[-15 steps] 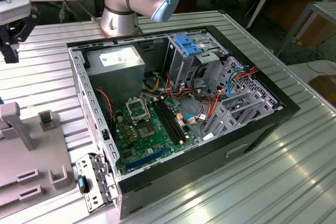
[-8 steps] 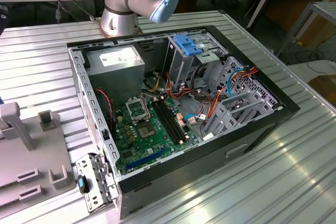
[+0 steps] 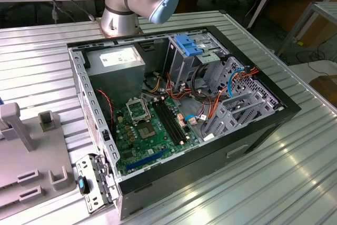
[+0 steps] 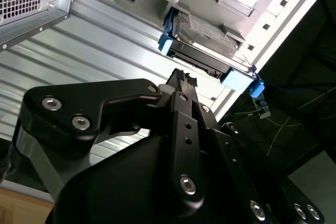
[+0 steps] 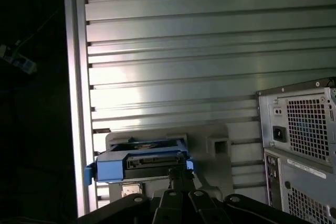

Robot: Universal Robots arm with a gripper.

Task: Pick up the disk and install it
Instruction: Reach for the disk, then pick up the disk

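At the exterior view's left, a grey holder (image 3: 31, 167) sits on the ribbed table (image 3: 295, 172). The open computer case (image 3: 179, 109) takes the middle, and bare table runs on to the right edge. In the first wrist view the disk (image 5: 139, 160) rests in the grey holder, close to the table's edge. Its blue-framed end faces the tool (image 5: 176, 172). The tool's fingers are together, gripping nothing, just short of the disk. Bare ribbed table lies between the holder and the case's rear.

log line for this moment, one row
phase: pre-grasp | gripper: at disk edge | disk: in grey holder, unlifted | computer case: open
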